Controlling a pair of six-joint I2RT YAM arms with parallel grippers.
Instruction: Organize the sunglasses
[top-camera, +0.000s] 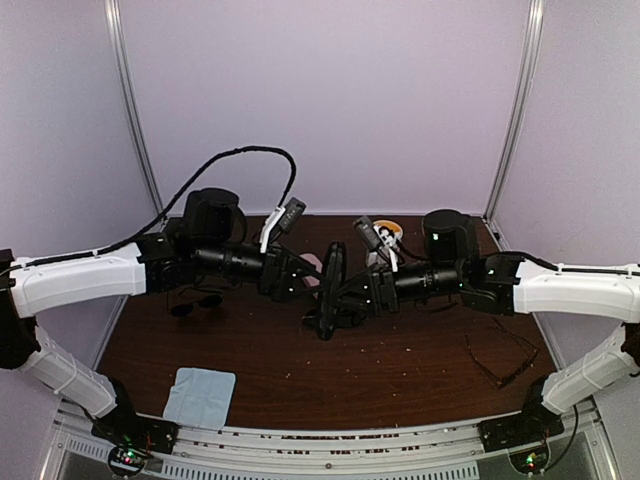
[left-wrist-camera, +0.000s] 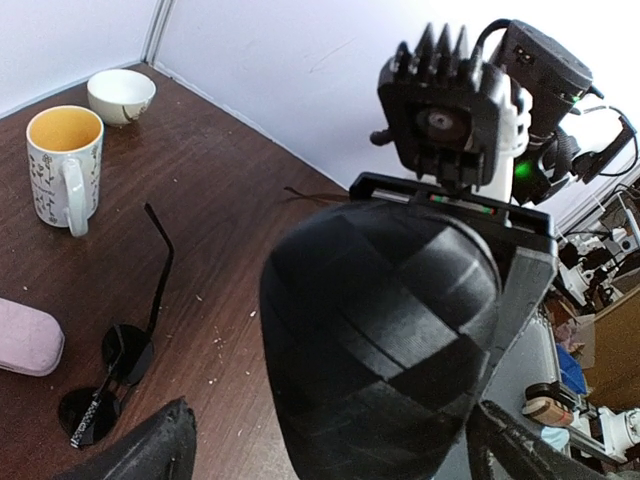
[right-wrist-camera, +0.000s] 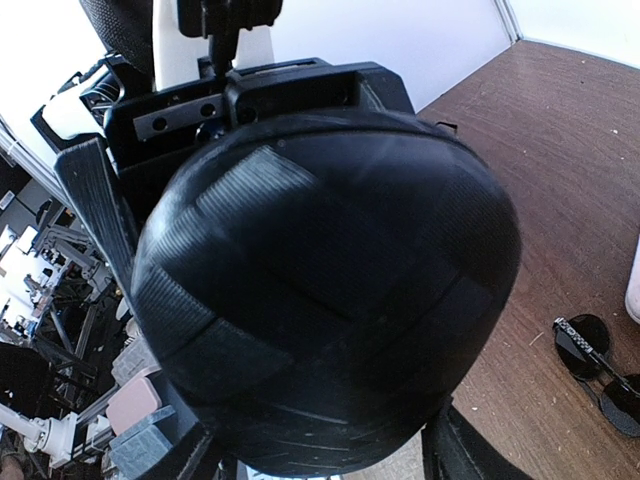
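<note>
Count, for your check: three pairs of sunglasses in sight.
- One dark-lensed pair lies on the table at the left, near the left arm.
- The thin-framed pair lies at the right, toward the near edge.
- Another dark-lensed pair lies at centre, under the black case.

Cases: two.
- The black case is at centre, between both grippers.
- The pink case lies just beside the dark-lensed pair at centre.

The right gripper pinches one end of the black case. The left gripper has its fingers spread wide on either side of that case, with a gap showing at one finger.

Also on the table: one blue cloth, one mug, one bowl.
</note>
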